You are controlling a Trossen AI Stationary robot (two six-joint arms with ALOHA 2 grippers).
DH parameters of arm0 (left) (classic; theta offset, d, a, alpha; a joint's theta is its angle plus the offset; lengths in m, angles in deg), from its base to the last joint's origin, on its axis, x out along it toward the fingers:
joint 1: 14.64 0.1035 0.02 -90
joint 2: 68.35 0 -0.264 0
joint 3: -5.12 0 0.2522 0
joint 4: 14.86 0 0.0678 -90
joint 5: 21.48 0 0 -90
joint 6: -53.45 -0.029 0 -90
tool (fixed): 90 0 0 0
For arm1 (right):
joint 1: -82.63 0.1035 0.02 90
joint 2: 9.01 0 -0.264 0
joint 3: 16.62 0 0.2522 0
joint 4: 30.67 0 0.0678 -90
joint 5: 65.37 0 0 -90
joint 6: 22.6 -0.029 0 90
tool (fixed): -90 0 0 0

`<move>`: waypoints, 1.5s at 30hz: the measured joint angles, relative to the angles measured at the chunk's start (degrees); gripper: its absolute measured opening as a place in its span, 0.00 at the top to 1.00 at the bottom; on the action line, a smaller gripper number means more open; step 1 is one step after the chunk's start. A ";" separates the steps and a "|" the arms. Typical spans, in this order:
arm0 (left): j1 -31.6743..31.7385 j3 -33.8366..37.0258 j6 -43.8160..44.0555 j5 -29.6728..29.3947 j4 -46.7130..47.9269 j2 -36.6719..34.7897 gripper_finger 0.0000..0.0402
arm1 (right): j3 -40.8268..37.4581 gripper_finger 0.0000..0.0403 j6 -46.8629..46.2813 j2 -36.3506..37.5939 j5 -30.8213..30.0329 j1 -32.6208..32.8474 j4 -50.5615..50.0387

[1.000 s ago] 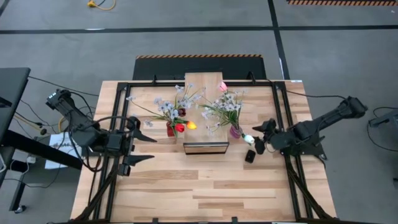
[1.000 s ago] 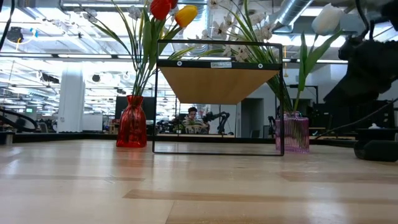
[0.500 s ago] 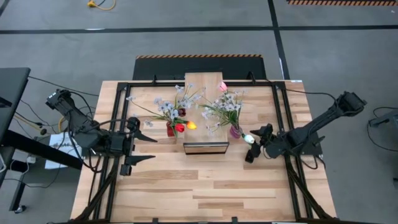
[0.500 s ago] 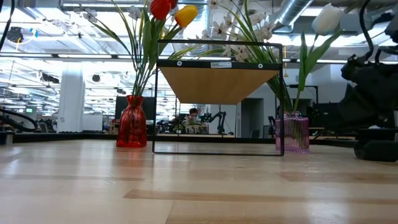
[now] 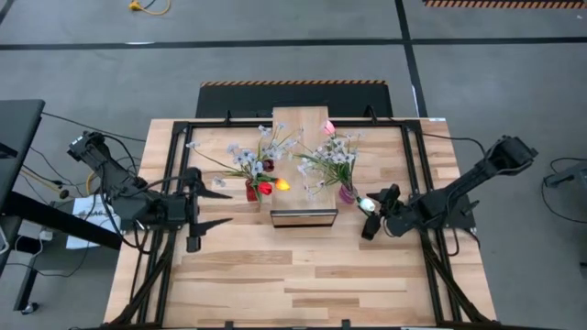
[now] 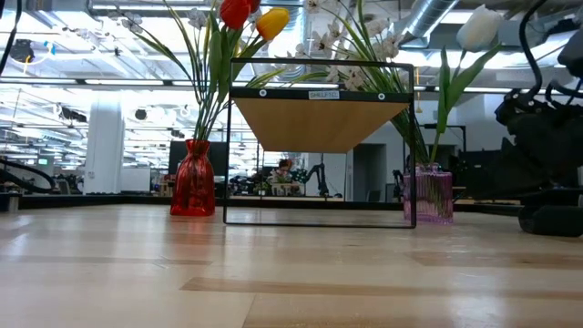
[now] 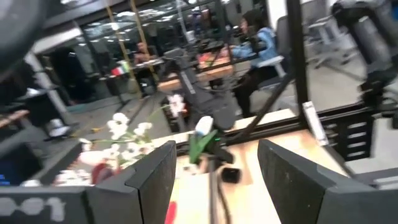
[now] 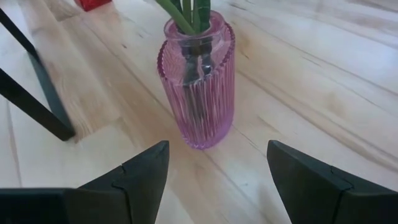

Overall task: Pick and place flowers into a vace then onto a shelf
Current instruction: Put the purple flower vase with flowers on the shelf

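flowers (image 5: 330, 151) are in, both bunches standing in their vases, so the filling looks done. the shelf (image 5: 302, 167) carries nothing yet, so that half is left. red vase (image 6: 192, 179) sits on the table just off one end of the shelf, pink vase (image 8: 199, 84) off the other. right gripper (image 8: 211, 171) faces the pink vase, fingers spread, nothing held, vase just ahead. left gripper (image 7: 214, 177) hangs near the table's left side, fingers apart, empty too. the right wrist view shows bare table between fingers and vase; from above that gap is hard to judge. the low view shows the plank's bare underside.
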 joint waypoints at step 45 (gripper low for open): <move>4.07 0.11 -9.57 -4.94 -3.76 -0.74 0.46 | 0.04 0.34 -0.41 -10.07 -1.09 -0.02 8.43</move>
